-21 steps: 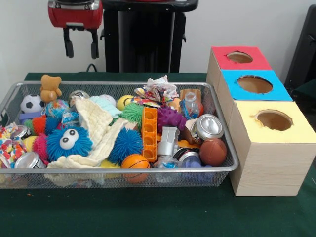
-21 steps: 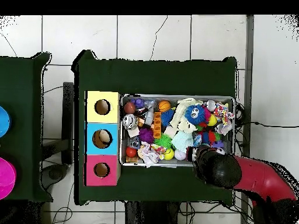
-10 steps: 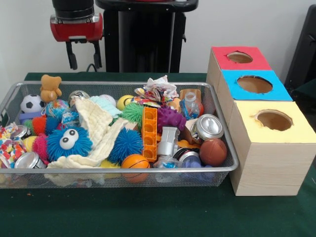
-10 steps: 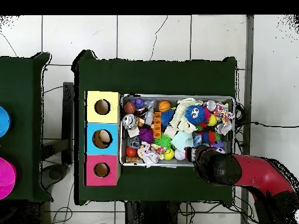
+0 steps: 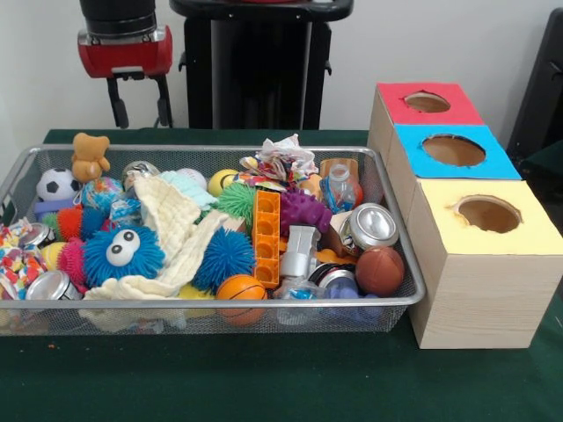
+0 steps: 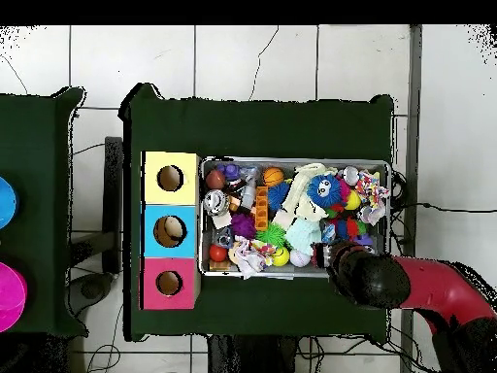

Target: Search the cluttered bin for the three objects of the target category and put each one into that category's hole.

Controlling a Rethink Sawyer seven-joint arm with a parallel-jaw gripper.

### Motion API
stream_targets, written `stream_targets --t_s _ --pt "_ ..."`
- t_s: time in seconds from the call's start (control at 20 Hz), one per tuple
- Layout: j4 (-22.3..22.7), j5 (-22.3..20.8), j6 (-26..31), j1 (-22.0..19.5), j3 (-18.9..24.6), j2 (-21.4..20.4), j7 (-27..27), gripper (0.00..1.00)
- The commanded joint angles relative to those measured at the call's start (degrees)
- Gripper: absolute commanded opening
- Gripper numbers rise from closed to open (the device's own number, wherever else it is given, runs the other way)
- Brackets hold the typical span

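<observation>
End effector open, empty, hanging above the far rim of the wire mesh bin, over the teddy bear end. Bin crammed: blue googly-eyed puffer ball, mini basketball, tin can. Three-hole sorting box, red, blue, yellow tops, touches the bin on the green bench.
</observation>
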Motion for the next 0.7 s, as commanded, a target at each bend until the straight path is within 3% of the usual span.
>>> stream_targets --t_s 0.05,0.7 --pt "-3.8 -3.7 5.7 -1.4 5.8 1.7 -15.1 1.00" --pt "-7.6 -5.7 10.1 -5.4 9.0 3.9 -19.6 1.00"
